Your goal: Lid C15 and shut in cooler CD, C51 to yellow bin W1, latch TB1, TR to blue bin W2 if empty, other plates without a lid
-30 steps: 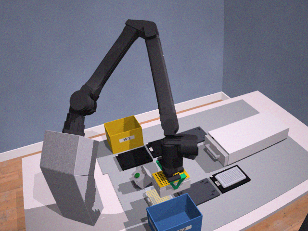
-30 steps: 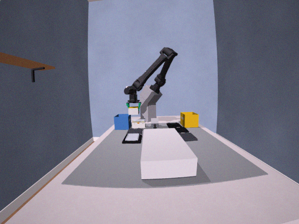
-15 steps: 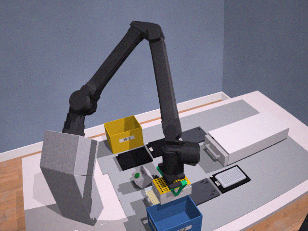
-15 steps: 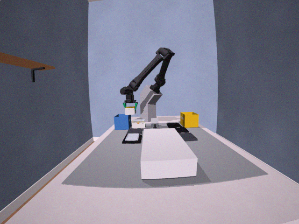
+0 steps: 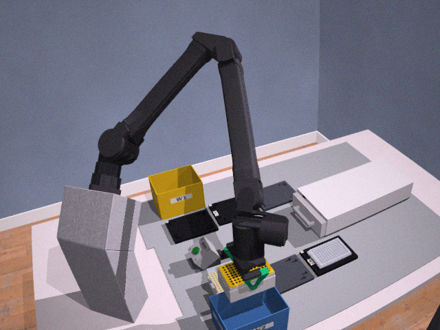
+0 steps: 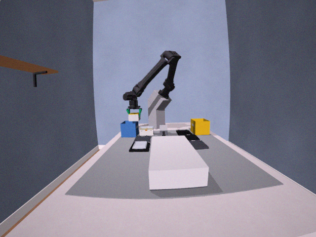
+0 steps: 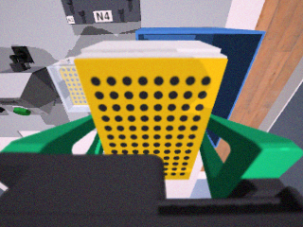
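Observation:
My gripper (image 5: 246,264) (image 6: 134,111) (image 7: 151,113) has green fingers and is shut on the tip rack TR (image 5: 231,275) (image 6: 133,117) (image 7: 151,113), a grey box with a yellow top. All the holes that show in the top are empty. I hold the rack in the air at the back rim of the blue bin W2 (image 5: 248,312) (image 6: 129,128) (image 7: 241,61). The tip box TB1 (image 5: 213,280) (image 6: 146,131) (image 7: 66,85) stands just left of the rack. The green key DONE (image 5: 194,250) (image 7: 20,111) is beyond it.
The yellow bin W1 (image 5: 177,192) (image 6: 200,126) stands at the back. The white cooler CD (image 5: 355,195) (image 6: 176,163) lies to the right. A white plate (image 5: 328,252) (image 6: 139,145) sits in a black nest. The nest marked N4 (image 7: 101,16) (image 5: 293,271) holds nothing.

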Available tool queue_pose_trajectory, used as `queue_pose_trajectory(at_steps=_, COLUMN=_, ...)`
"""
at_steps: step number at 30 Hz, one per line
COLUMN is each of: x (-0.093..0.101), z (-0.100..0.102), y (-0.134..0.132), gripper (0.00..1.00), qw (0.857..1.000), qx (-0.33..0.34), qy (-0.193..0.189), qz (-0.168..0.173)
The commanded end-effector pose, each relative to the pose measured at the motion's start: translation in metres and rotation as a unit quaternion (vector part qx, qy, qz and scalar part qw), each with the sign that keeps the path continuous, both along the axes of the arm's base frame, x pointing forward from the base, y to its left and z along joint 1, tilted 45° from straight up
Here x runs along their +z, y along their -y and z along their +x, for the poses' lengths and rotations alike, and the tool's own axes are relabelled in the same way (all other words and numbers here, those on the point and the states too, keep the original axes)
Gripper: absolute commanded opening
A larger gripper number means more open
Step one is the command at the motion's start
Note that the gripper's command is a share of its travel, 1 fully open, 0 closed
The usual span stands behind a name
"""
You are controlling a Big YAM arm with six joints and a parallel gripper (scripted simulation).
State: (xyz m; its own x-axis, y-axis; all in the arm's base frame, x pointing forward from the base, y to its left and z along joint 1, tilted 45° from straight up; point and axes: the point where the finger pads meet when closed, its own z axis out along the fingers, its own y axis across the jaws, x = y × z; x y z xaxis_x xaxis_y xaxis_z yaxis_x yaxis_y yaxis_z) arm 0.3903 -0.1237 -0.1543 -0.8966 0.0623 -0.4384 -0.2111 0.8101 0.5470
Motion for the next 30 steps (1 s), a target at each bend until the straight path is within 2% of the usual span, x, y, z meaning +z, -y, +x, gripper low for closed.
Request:
queue_pose_trajectory(at_steps=1, x=-0.007, z=0.001, y=0.021, gripper=0.00, qw=1.000, qx=-0.008, qy=0.005, qz=-0.002)
queue_pose_trajectory(at_steps=11, x=-0.024, z=-0.002, y=0.042, gripper=0.00, qw=1.000, qx=-0.008, qy=0.005, qz=-0.003)
queue_pose_trajectory(at_steps=13, x=-0.024, z=-0.002, y=0.042, gripper=0.00, qw=1.000, qx=-0.008, qy=0.005, qz=-0.003)
queue_pose_trajectory(at_steps=14, x=-0.026, z=0.002, y=0.033, gripper=0.00, qw=1.000, qx=0.005, qy=0.005, qz=-0.003)
queue_pose_trajectory(at_steps=16, x=-0.030, z=-0.002, y=0.048, gripper=0.00, qw=1.000, qx=-0.008, qy=0.005, qz=-0.003)
queue_pose_trajectory(at_steps=20, x=-0.037, z=-0.004, y=0.056, gripper=0.00, qw=1.000, qx=-0.008, qy=0.005, qz=-0.004)
queue_pose_trajectory(at_steps=22, x=-0.036, z=-0.004, y=0.056, gripper=0.00, qw=1.000, qx=-0.008, qy=0.006, qz=-0.004)
queue_pose_trajectory(at_steps=25, x=-0.034, z=0.002, y=0.040, gripper=0.00, qw=1.000, qx=0.011, qy=0.006, qz=-0.004)
queue_pose_trajectory(at_steps=26, x=-0.031, z=0.000, y=0.049, gripper=0.00, qw=1.000, qx=-0.002, qy=0.009, qz=-0.006)
queue_pose_trajectory(at_steps=30, x=-0.031, z=0.000, y=0.049, gripper=0.00, qw=1.000, qx=-0.002, qy=0.009, qz=-0.006)
